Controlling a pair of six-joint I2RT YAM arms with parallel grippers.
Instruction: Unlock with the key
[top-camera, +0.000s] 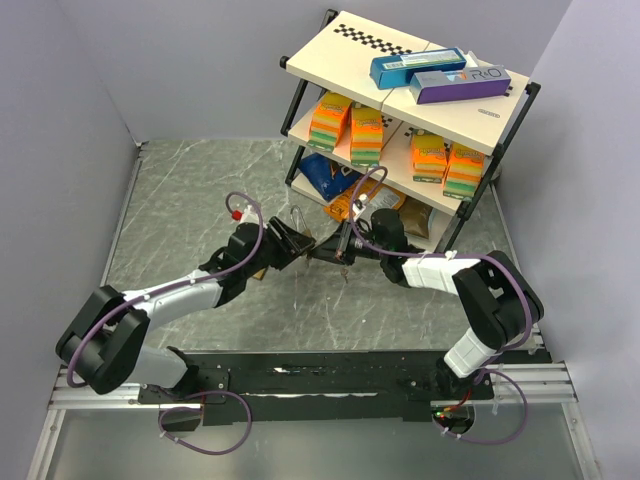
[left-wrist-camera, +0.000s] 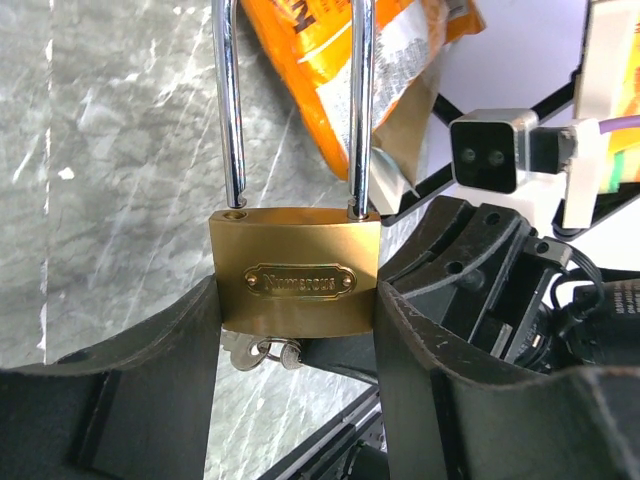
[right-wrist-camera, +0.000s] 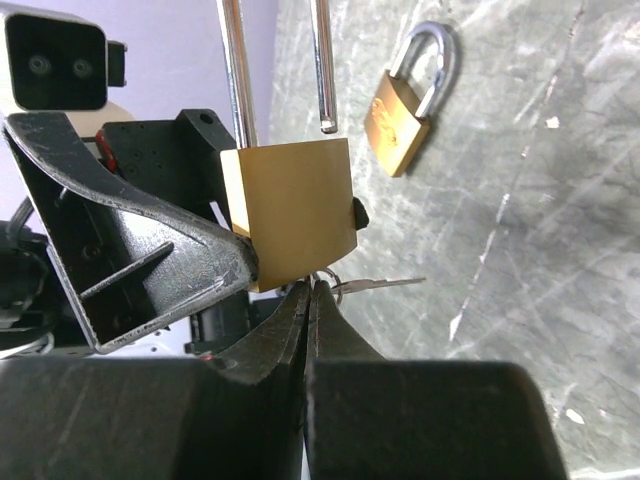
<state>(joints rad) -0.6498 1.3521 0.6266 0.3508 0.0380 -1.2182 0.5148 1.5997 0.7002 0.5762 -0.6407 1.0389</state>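
Key (left-wrist-camera: 258, 352) metal shows just beneath the brass padlock (left-wrist-camera: 296, 282), pressed up against its underside; in the right wrist view the key (right-wrist-camera: 345, 285) juts out beside the lock's bottom corner, with a thin silvery piece sticking out sideways from it.

Left gripper (left-wrist-camera: 295, 300) holds the padlock (right-wrist-camera: 290, 210) by its body, one jaw on each side face, above the middle of the counter (top-camera: 180, 200). The silver shackle (left-wrist-camera: 232, 110) points away from the wrist. Its shorter leg ends just clear of the top of the body, not seated in it.

Right gripper (right-wrist-camera: 310, 290) comes in from the opposite side, its jaws pinched fully together with their tips touching the lock's underside right at the key. Whether the key is caught between them I cannot tell.

From above, the two grippers (top-camera: 290, 240) (top-camera: 335, 248) meet nose to nose just in front of the shelf rack (top-camera: 300, 160), above the middle of the counter.

A second padlock (right-wrist-camera: 405, 110) lies flat on the counter, apart from both arms, its shackle closed.
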